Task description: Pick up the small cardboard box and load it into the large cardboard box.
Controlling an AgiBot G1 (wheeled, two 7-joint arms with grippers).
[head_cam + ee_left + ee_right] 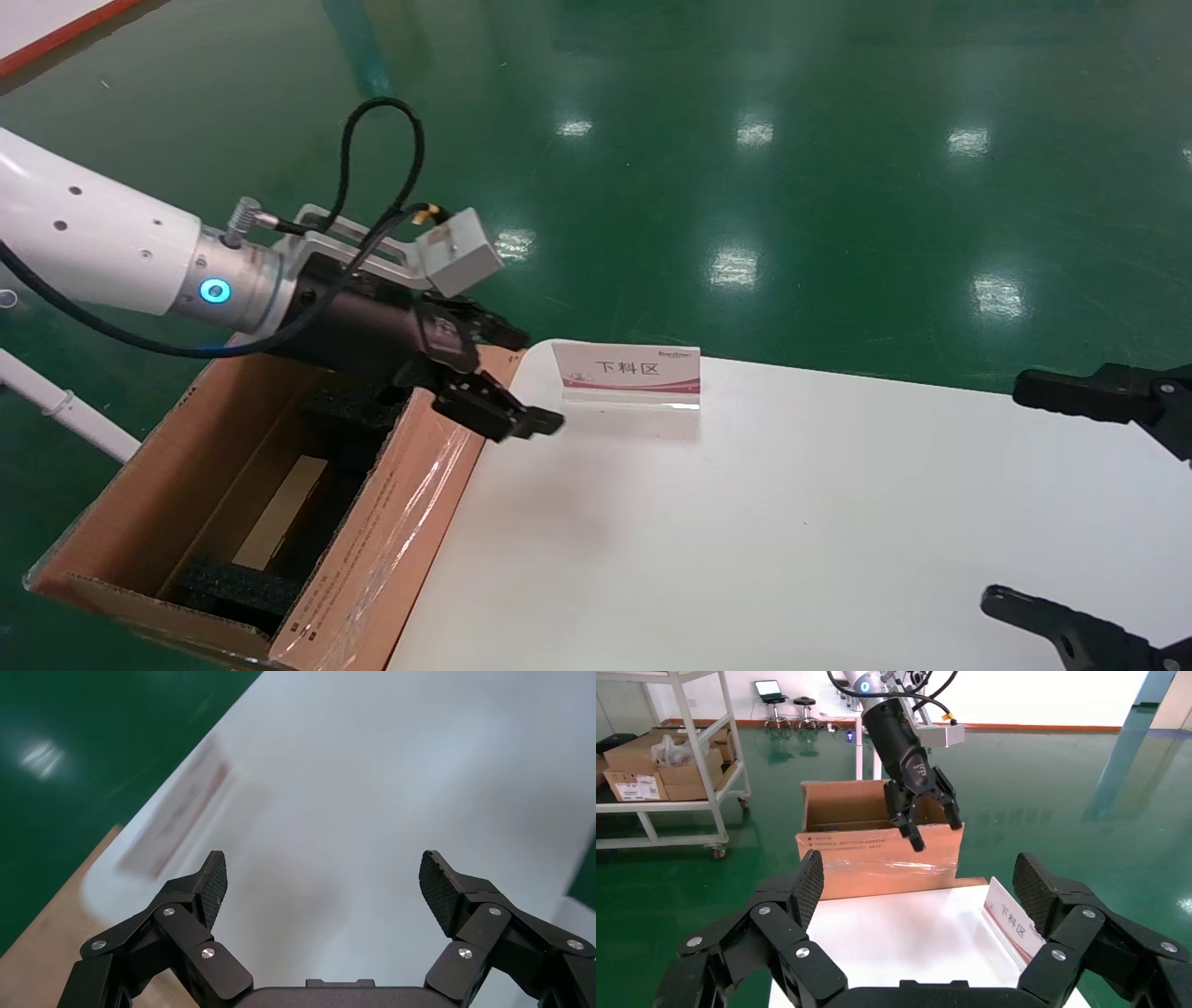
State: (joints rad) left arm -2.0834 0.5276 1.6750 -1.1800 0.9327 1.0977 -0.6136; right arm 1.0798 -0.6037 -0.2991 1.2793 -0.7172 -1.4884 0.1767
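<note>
The black left gripper (pixel 507 377) hangs wide open and empty over the big brown cardboard box (pixel 121 522), maybe touching its edge; the black right gripper (pixel 1043 494) waits open too.

On the white table (pixel 792 522) before me stands a small placard (pixel 629 371) printed with 下料区 in dark characters above a red band; a tiny logo sits at its upper corner, too small for me to read; the large cardboard box (pixel 372 550) bears lines of small black print on one flap, illegible to me.
</note>
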